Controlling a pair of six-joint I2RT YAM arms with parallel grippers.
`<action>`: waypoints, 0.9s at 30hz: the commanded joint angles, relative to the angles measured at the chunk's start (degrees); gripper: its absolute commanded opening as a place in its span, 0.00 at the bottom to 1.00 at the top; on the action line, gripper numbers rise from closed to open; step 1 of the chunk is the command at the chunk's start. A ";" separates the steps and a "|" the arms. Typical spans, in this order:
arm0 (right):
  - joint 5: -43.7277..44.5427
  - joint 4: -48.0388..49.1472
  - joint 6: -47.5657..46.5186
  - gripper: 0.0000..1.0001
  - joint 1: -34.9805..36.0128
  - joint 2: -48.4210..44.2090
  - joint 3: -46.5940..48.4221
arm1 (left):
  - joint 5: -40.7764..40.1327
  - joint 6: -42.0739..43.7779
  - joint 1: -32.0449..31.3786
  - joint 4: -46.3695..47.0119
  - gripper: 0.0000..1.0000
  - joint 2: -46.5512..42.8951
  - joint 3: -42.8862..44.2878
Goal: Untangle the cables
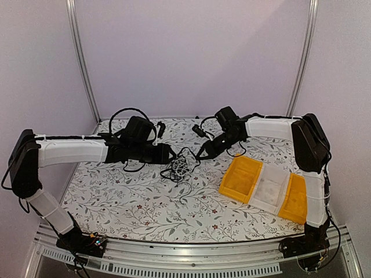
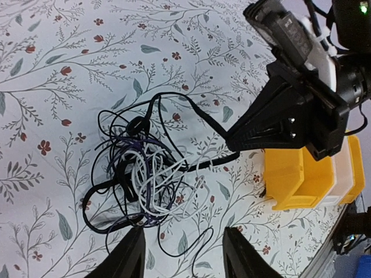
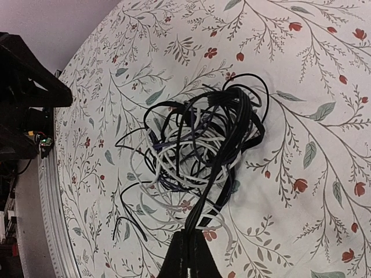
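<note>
A: Counts first. Cables?
B: One heap of cables [image 2: 145,179], all knotted together. Mostly black strands, too tangled to count. White loops run through the middle and look like one cord. There's some purplish strand too, can't tell if it's a separate cord.
A: Where is it, off the tools?
B: Between the two. It lies just ahead of the left gripper [image 2: 184,237] and right at the tip of the right gripper [image 3: 188,240], flat on the table [image 1: 116,197].
A: Left gripper state?
B: Two fingers [image 2: 130,258], spread wide, nothing pinched. One thin black loop trails out of the heap into the gap between them. It touches neither, as far as I can see.
A: Right gripper?
B: Fingers pressed together, pinching black strands. At least two run from the heap straight into its tip. The left wrist view agrees: a black cord goes fairly straight from the heap to that tip.
A: Do the grippers touch each other?
B: No. The tips face each other across the heap, apart.
A: Anything else?
B: Three bins [image 1: 268,188] in one row, side by side: two yellow, one white between them. They sit to the right of the right gripper, on the side away from the heap, near it and beside that arm. Can't tell what's in them.
A: Arms?
B: Two, both reaching in over the table.
</note>
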 commanded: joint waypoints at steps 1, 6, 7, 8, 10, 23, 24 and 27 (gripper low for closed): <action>-3.91 0.27 1.25 0.00 -0.11 -4.95 0.30 | 0.53 1.45 -0.85 6.10 0.50 5.42 1.80; -7.62 0.23 2.57 0.00 -0.11 -7.00 -0.97 | 0.68 2.24 -1.32 14.90 0.52 12.05 4.39; -8.11 0.30 2.89 0.00 -0.11 -7.18 -1.12 | 0.55 2.08 -1.30 16.07 0.52 13.57 5.03; -8.51 0.47 3.06 0.00 -0.11 -7.15 -1.24 | 0.08 1.57 -1.29 16.99 0.52 15.28 5.75; -9.08 0.80 3.55 0.00 -0.11 -7.03 -1.43 | -1.15 -0.44 -1.21 17.37 0.52 18.87 7.67; -16.48 -0.09 4.37 0.00 -0.11 -14.11 3.74 | -7.74 -5.27 -0.77 10.13 0.22 32.89 14.21; -16.83 -0.30 4.37 0.00 -0.11 -14.99 4.44 | -7.90 -5.21 -0.83 10.23 0.22 33.04 13.86; -17.38 -1.58 4.46 0.00 -0.20 -17.74 9.43 | -8.16 -4.79 -0.77 10.17 0.20 33.53 13.12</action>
